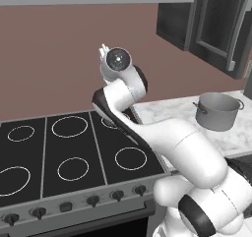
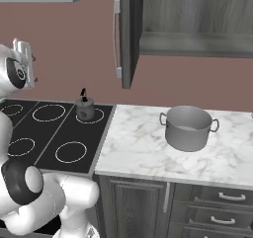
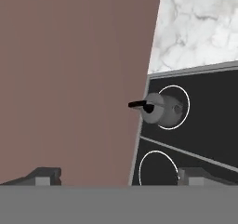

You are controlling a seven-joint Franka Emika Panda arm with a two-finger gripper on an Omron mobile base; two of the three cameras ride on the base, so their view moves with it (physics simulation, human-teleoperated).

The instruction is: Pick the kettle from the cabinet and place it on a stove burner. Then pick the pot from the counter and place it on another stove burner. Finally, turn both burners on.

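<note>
The kettle [image 2: 85, 108] stood on the back right burner [image 2: 92, 115] of the black cooktop [image 2: 34, 133], close to the brown wall [image 2: 74, 49]. The pot [image 2: 188, 128] sat apart on the marble worktop [image 2: 143, 143], under the cabinet [image 2: 163, 29] with its door [image 2: 124, 34] swung open. The arm was folded high above the cooktop, wrist raised; the gripper [image 3: 118, 176] was spread wide and empty, well clear of the kettle.
</note>
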